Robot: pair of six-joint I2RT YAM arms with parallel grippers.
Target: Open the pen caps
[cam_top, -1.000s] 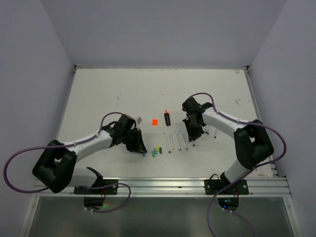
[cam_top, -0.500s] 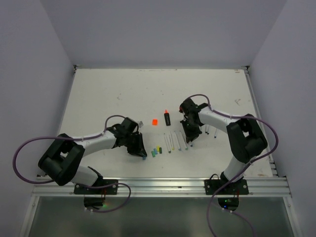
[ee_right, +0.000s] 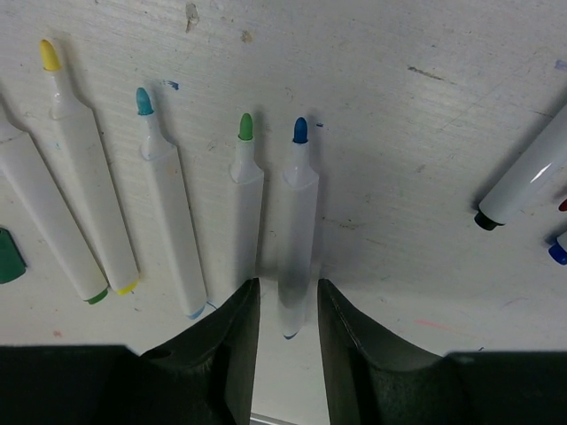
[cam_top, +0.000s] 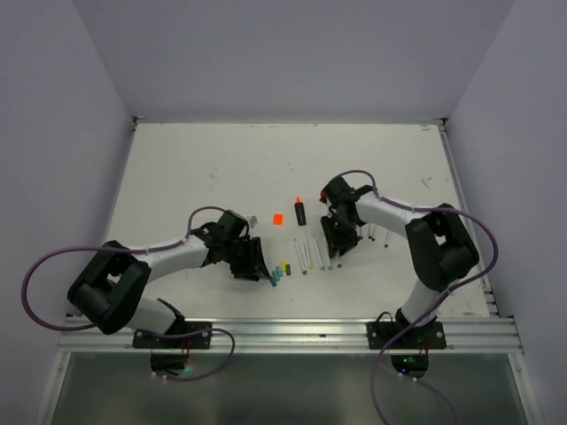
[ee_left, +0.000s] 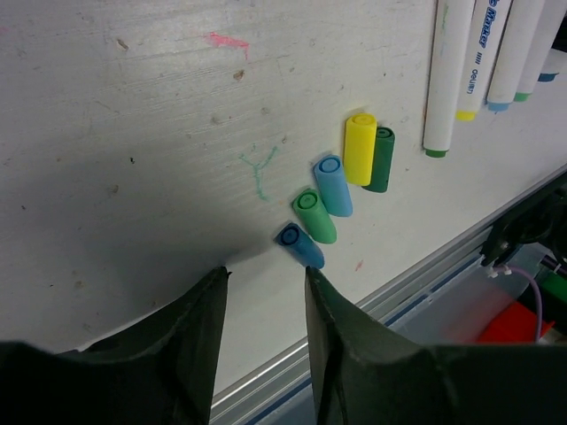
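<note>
**Inspector:** What are the end effectors doing?

**Operator:** Both are standing part-open, gripping nothing. The left end effector is hovering low over the table. The dark blue cap is lying just right of it, first of 5 loose caps. The right end effector is straddling the barrel end of the blue-tipped pen. That pen is the rightmost of 5 uncapped pens lying side by side, axes running near-far.

**Inspector:** What is the coming move turning on?

**Operator:** Probably the further pens lying right of that end effector. I cannot tell whether they are capped. The right arm is nearer. The rail at the near edge is crowding the caps, and open room is lying on the far side.
</note>
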